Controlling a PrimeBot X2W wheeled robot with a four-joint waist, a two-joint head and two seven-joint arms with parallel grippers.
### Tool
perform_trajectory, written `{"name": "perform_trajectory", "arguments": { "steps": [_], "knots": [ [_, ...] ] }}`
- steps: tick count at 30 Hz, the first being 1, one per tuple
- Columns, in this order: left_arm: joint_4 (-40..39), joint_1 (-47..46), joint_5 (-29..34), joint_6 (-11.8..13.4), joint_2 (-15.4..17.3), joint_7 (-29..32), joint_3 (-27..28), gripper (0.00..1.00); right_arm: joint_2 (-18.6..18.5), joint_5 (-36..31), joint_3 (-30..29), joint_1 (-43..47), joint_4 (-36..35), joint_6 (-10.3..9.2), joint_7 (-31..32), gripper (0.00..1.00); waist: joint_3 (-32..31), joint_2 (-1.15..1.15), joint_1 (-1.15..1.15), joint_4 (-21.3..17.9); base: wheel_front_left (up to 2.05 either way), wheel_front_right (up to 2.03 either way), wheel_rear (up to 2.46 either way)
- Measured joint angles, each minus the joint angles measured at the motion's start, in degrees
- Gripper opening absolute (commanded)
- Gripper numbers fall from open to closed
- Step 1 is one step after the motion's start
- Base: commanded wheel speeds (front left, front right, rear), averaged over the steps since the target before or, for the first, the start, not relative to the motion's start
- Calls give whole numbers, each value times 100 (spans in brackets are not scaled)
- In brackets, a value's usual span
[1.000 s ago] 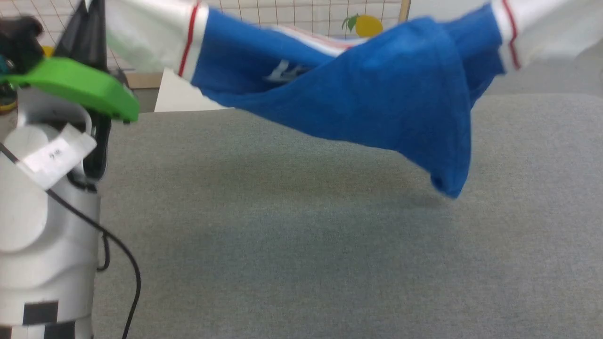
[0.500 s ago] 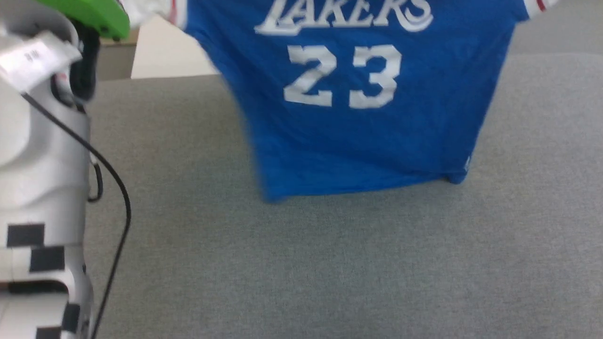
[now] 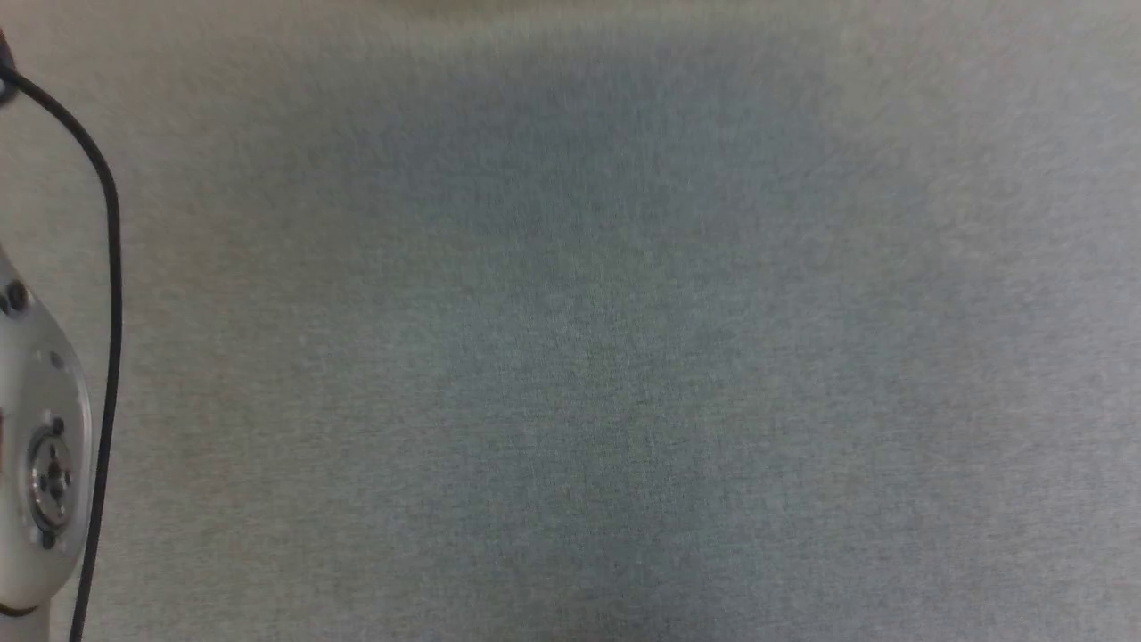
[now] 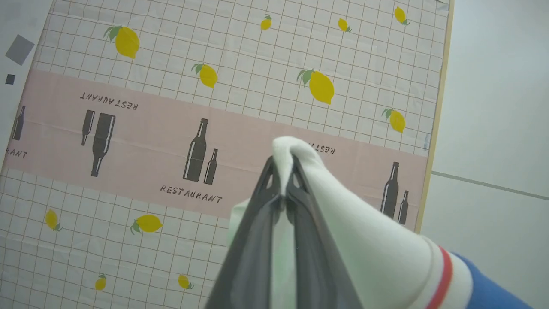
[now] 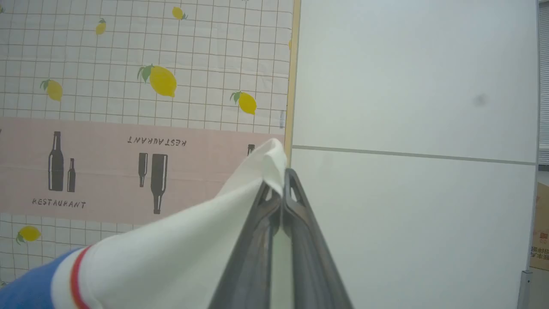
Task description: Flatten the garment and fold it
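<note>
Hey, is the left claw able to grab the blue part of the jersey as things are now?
Probably not. The left claw is shut on the white sleeve end of the jersey, and the blue part sits back past the red stripe, behind where it grips. It would have to let go first.

The left gripper [image 4: 283, 168] has its two long dark fingers [image 4: 251, 249] pressed together at the tips, pinching a white fold of the garment [image 4: 364, 240] between them. The right gripper [image 5: 281, 182] stands the same way, with its fingers [image 5: 313, 266] closed tip to tip on the garment's white cloth. In the head view, a pale rounded section of the left arm [image 3: 40, 446] lies along the left edge.
</note>
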Motion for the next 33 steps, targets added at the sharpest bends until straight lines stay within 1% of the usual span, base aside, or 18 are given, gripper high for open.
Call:
{"name": "perform_trajectory", "arguments": {
  "steps": [2, 4, 8, 11, 15, 20, 22, 26, 32, 33],
  "knots": [
    [45, -54, -41, -34, -4, -109, 14, 0, 30, -8, 18, -53, 85, 1, -163, 0, 217, 0, 0, -16, 0, 0, 0],
    [157, -25, -53, -146, -5, -122, -33, 0, 33, 1, 81, -36, 199, 0, -266, 0, 385, 0, 1, -27, 0, 0, 0],
    [448, 404, -116, -364, -32, -18, -175, 0, 8, 223, 322, 288, 485, 0, -374, 0, 632, 0, 1, -39, 0, 0, 0],
    [690, 1031, -179, -519, -55, 137, -297, 0, -21, 483, 630, 820, 702, 1, -439, 0, 662, 0, 0, -36, 0, 0, 0],
    [934, 1978, -250, -683, -59, 454, -532, 0, -134, 940, 1147, 1658, 821, 0, -445, 0, 529, 0, 0, -24, 0, 0, 0],
    [980, 3278, -744, -784, -116, 914, -597, 0, -391, 1618, 2051, 2996, 656, 1, -264, 0, 213, 0, -1, 20, 0, 0, 0],
    [894, 3778, -920, -791, -149, 1091, -606, 0, -516, 1829, 2180, 3525, 489, 1, -169, 0, 68, 0, -1, 38, 0, 0, 0],
    [495, 4887, -1306, -834, -219, 1483, -647, 0, -747, 2101, 2152, 4683, 98, 1, 121, 0, -277, 0, -1, 83, 0, 0, 0],
    [-517, 6502, -1923, -821, -399, 2025, -589, 0, -845, 2096, 1859, 6386, -519, 1, 815, 0, -817, 0, -2, 165, 0, 0, 0],
    [-726, 6779, -1965, -771, -405, 2129, -583, 0, -839, 2042, 1783, 6640, -645, 1, 938, 0, -907, 0, -2, 179, 0, 0, 0]
  ]
}}
